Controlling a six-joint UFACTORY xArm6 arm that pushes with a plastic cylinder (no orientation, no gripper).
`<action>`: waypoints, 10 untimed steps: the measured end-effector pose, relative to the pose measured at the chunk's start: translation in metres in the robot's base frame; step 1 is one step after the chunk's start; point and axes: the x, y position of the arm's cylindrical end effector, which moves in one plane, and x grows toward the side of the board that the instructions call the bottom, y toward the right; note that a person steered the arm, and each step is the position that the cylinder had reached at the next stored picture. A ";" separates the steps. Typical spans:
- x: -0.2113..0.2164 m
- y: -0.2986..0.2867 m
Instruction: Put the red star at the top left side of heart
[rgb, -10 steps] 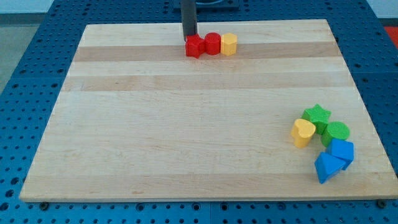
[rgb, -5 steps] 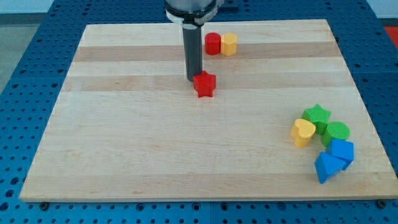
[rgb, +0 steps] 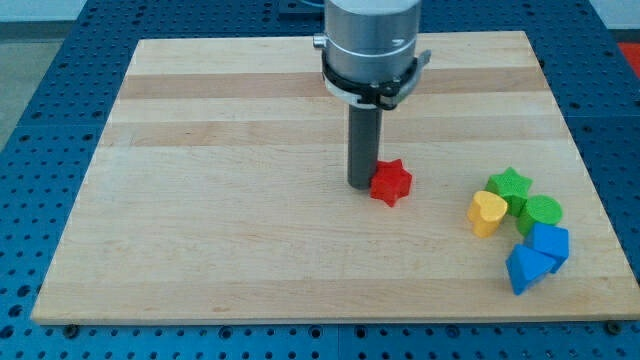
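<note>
The red star (rgb: 391, 182) lies on the wooden board (rgb: 220, 200), right of centre. My tip (rgb: 360, 184) stands just at its left edge, touching or nearly touching it. The yellow heart (rgb: 487, 212) lies to the star's right and a little lower, at the left side of a cluster of blocks. The star is clearly apart from the heart, up and to its left.
Next to the heart lie a green star (rgb: 511, 185), a green round block (rgb: 542, 213) and two blue blocks (rgb: 548, 242) (rgb: 525, 269), near the board's right edge. The arm's grey body (rgb: 370, 45) hides the board's top middle.
My tip has pushed the red star down and to the right, from the top middle toward the heart. The red and yellow blocks at the top are now hidden behind the arm.
</note>
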 end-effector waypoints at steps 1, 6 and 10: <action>0.007 0.016; -0.013 0.082; 0.010 0.096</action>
